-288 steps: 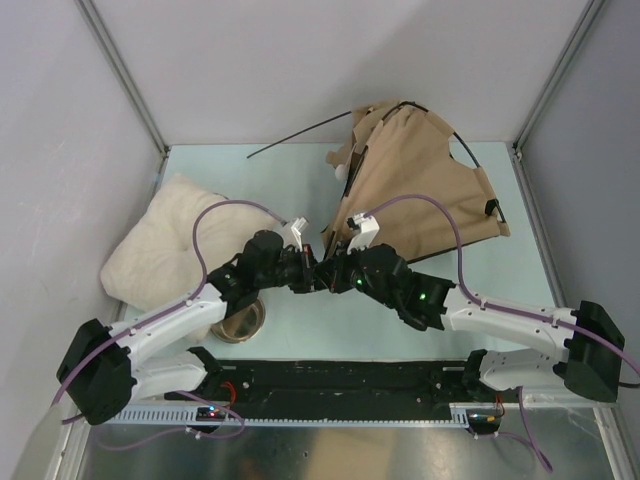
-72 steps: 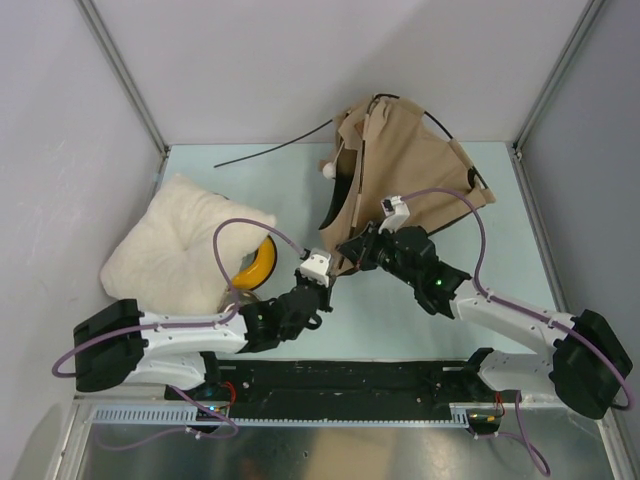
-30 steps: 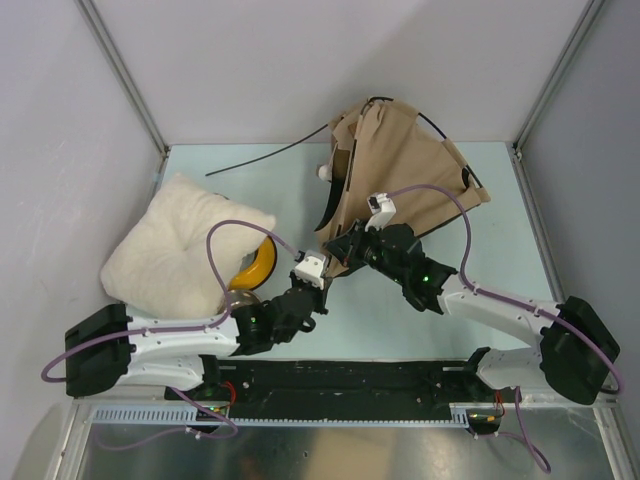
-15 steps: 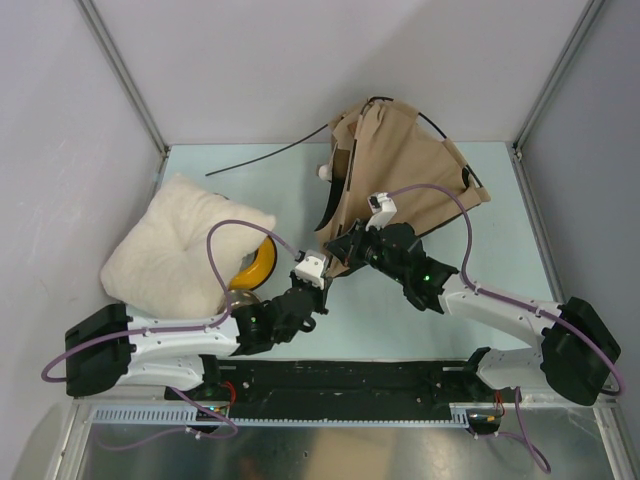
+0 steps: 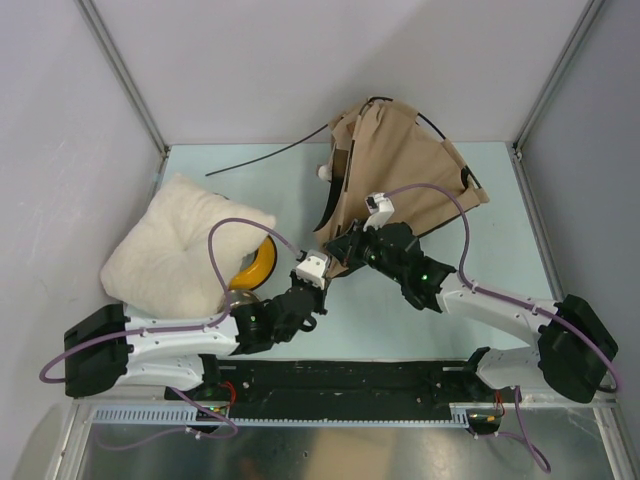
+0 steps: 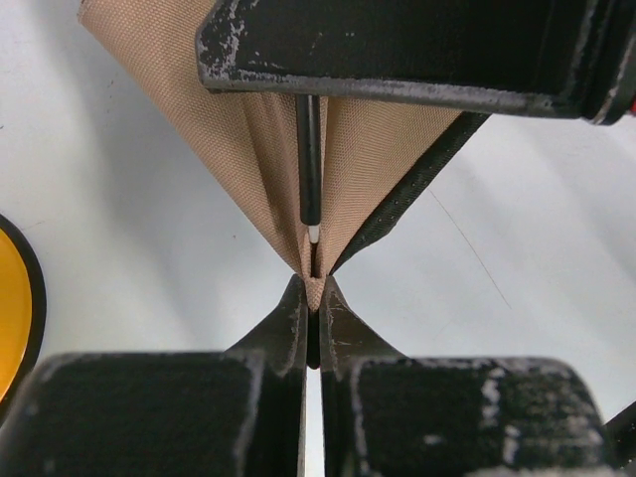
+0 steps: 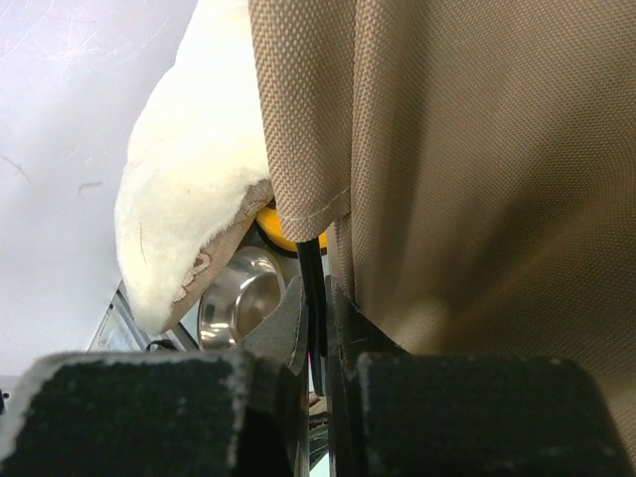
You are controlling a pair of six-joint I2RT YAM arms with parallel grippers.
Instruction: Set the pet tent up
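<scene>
The tan beige fabric pet tent (image 5: 400,170) slumps toward the back of the pale green table (image 5: 510,250), its near corner (image 6: 286,234) pinched in the left gripper (image 6: 313,298), while the right gripper (image 7: 314,298), clamped on a thin black pole (image 6: 309,159), holds its white tip (image 6: 312,234) just short of that corner, aimed straight in.

The pillow (image 5: 170,255) hides much of the yellow bowl holder (image 5: 257,267); pet tent (image 5: 400,170) fabric partly covers its poles (image 5: 270,155).
</scene>
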